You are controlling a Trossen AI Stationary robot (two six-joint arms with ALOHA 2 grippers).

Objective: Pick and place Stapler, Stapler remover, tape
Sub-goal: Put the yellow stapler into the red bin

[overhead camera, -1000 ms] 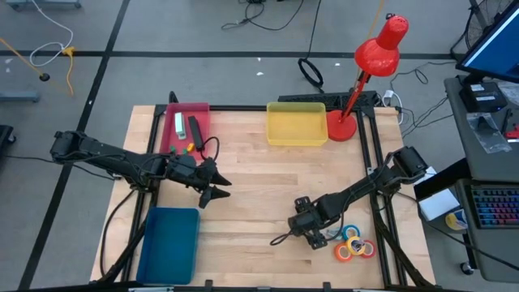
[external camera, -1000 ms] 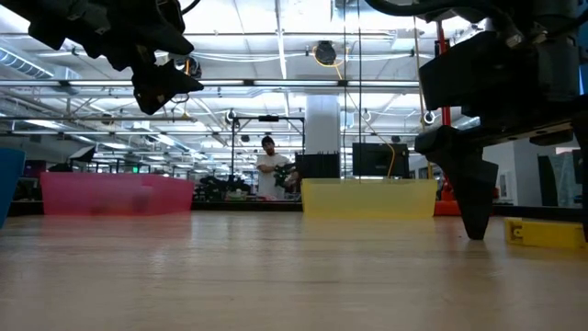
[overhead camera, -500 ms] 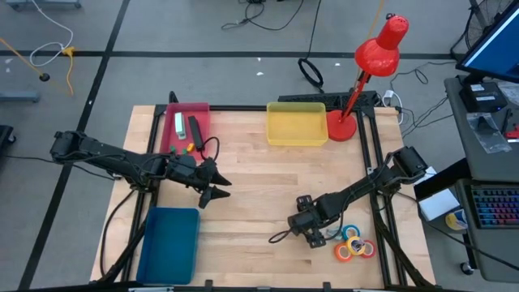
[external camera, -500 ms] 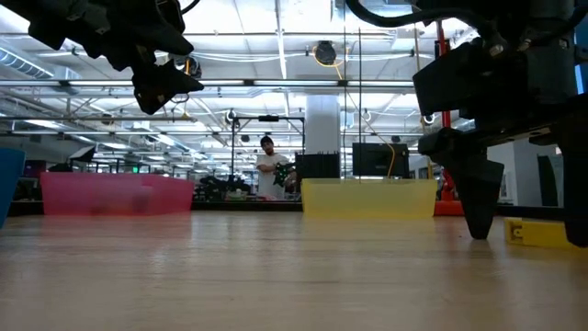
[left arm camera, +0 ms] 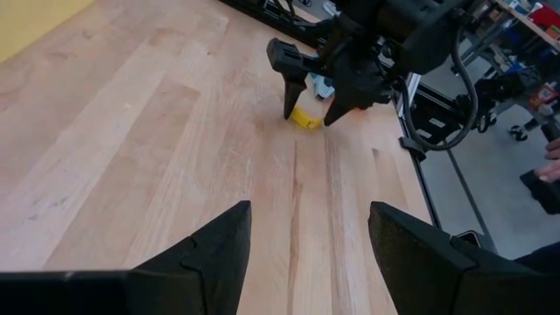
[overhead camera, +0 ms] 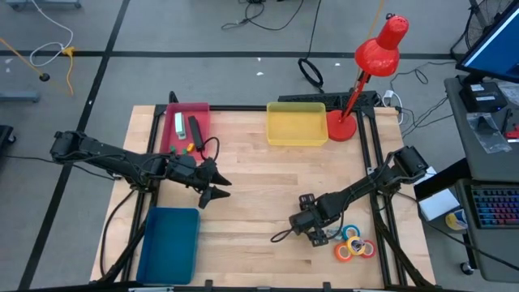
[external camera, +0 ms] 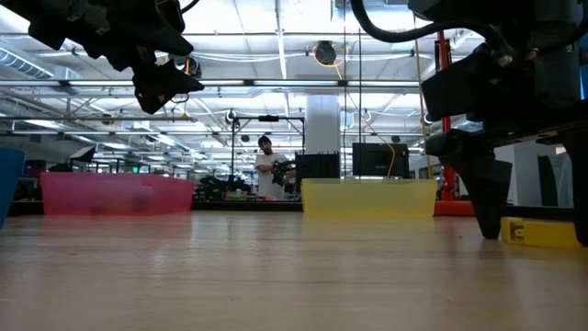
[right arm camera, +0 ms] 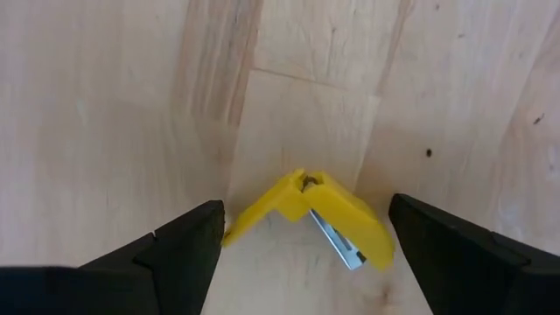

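Right gripper [right arm camera: 297, 254] spread wide, low over a yellow staple remover [right arm camera: 311, 217] on the wood table [overhead camera: 251, 170], fingers either side, not touching it. Tape rolls [overhead camera: 355, 246] just beside it near the table's right front corner. Left gripper [overhead camera: 216, 188] spread, empty, raised between pink tray [overhead camera: 200, 109] and blue tray [overhead camera: 170, 243]
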